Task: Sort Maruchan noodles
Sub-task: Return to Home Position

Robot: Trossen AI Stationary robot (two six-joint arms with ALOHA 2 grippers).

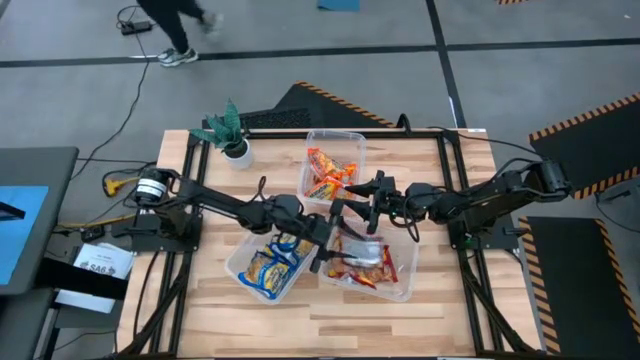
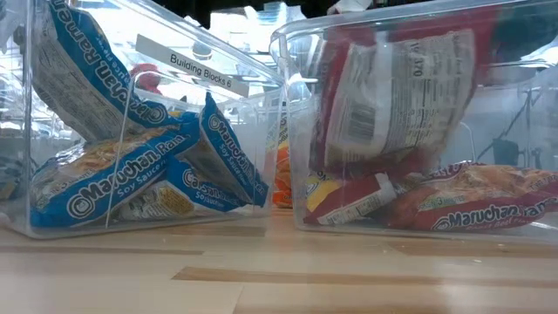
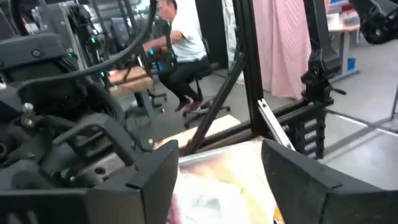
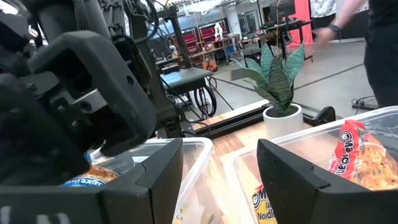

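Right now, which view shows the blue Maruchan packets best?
Low view: the blue packets fill a clear tub, up close, Maruchan lettering readable through its wall. The high view shows them small, from above, in that tub. The right wrist view catches only a blue scrap; the left wrist view shows none.

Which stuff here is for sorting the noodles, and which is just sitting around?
For the job: orange noodle packets, blue-and-yellow packets, red packets, clear bins, left gripper and right gripper, both open above the bins.
Just lying about: potted plant, person beyond the table.
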